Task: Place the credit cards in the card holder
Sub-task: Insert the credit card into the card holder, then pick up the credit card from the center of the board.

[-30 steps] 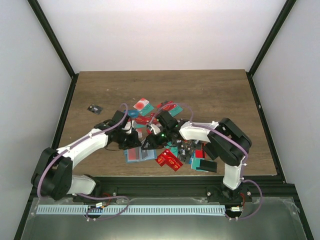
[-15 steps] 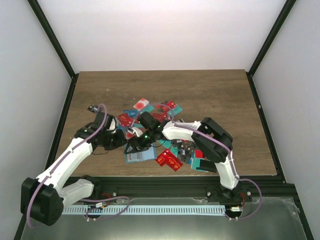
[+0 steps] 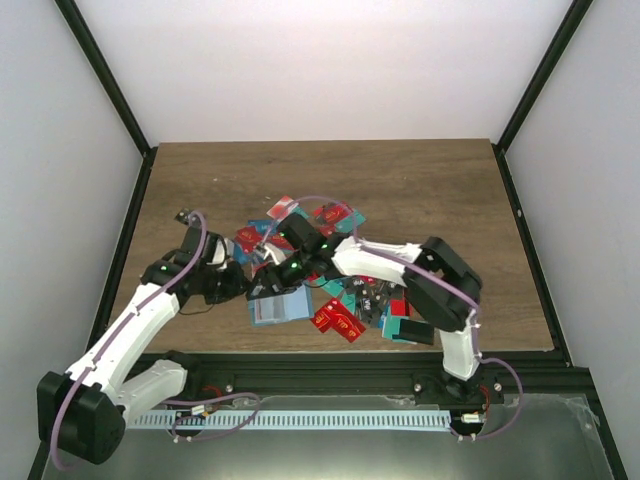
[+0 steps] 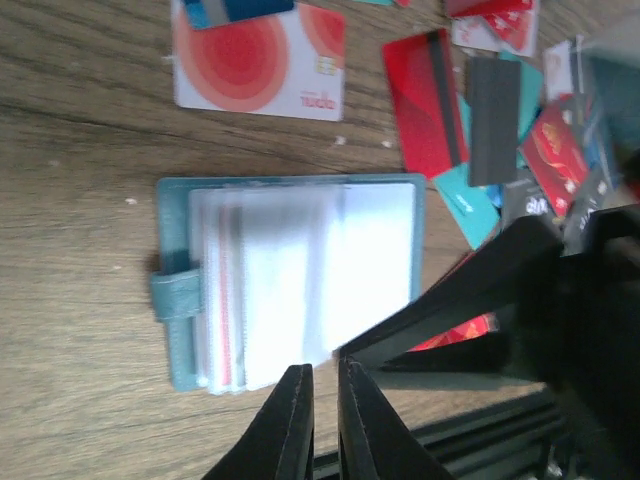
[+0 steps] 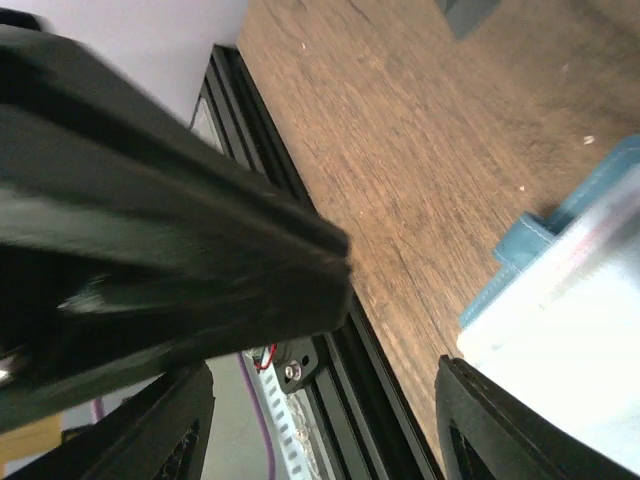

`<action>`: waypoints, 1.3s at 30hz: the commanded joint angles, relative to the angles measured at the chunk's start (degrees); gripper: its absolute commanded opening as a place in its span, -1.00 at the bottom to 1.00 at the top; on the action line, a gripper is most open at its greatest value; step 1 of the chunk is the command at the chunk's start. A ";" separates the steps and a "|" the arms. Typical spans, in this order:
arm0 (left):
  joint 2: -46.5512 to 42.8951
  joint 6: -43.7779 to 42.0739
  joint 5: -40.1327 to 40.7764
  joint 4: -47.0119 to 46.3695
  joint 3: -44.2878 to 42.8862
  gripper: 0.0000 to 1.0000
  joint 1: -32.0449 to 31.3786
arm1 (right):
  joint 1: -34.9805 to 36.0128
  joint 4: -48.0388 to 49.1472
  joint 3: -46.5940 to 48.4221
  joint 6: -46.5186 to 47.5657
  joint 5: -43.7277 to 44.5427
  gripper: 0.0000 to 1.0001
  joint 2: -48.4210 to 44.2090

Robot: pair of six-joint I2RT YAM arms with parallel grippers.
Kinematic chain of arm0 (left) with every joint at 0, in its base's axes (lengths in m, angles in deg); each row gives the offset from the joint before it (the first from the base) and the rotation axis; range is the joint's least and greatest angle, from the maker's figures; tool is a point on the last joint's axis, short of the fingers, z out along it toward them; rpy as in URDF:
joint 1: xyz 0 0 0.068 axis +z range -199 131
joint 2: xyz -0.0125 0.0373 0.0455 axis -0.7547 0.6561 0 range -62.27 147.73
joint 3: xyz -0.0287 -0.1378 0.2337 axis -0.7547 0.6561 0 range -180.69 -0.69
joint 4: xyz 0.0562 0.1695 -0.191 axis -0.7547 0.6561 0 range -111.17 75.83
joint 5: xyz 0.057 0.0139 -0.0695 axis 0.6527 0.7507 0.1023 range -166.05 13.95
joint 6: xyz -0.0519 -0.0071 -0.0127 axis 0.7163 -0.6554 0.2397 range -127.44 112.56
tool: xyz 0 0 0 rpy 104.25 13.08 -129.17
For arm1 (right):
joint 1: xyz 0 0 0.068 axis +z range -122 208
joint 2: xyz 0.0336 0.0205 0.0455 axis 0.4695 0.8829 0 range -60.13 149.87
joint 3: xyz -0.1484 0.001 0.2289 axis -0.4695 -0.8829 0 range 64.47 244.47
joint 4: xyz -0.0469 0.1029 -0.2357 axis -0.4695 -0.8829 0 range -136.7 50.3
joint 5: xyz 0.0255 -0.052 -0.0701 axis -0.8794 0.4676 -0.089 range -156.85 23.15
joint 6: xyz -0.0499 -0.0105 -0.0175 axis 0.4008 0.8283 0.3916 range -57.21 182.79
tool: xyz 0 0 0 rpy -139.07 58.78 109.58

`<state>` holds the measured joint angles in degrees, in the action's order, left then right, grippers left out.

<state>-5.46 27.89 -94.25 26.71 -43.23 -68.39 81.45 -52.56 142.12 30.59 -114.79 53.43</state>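
Observation:
The card holder (image 3: 281, 306) lies open near the table's front edge, teal-blue with clear inner sleeves (image 4: 300, 285) and a teal tab at its left. My left gripper (image 4: 320, 368) hovers by its back left corner, shut and empty; from above it sits left of the holder (image 3: 240, 284). My right gripper (image 3: 264, 294) reaches in from the right, open, with its fingers above the holder's back left corner. The right wrist view shows the holder (image 5: 570, 300) beside the open right gripper (image 5: 325, 368). The credit cards (image 3: 322, 226) lie scattered behind it: a white one with a red blot (image 4: 260, 62), a red one (image 4: 425, 100).
Black cards and more cards sit right of the holder. A grey-black card (image 4: 493, 120) rests on the card pile. A small dark object (image 3: 186, 216) lies at the far left. The black frame rail (image 3: 350, 362) runs along the table's front edge.
My left arm has drawn back to the left, off the holder. My right gripper has slid left over the holder and its jaws have spread wider.

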 commanded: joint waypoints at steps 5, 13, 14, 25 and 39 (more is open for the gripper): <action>4.06 -3.16 -10.27 -6.64 -2.01 -0.78 -1.98 | -8.19 -2.59 -13.25 -0.35 9.97 0.26 -18.10; 15.21 -3.88 -12.89 -14.66 -5.44 -0.78 -11.77 | -17.47 -7.12 -32.23 -5.72 16.38 0.29 -33.77; 16.96 -3.93 -12.87 -15.46 -6.23 -0.78 -13.06 | -18.25 -7.41 -34.34 -6.61 17.15 0.29 -35.88; 35.16 -1.89 -11.32 -19.53 -16.80 -0.72 -21.34 | -26.99 -13.31 -46.85 -10.04 23.21 0.41 -48.79; 49.70 -5.38 -1.97 -11.64 -32.42 -0.33 -17.62 | -27.87 1.88 -43.58 -13.10 12.45 0.43 -40.96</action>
<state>40.62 25.82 -97.29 12.37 -71.19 -88.57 54.04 -58.59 96.13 20.62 -97.68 9.19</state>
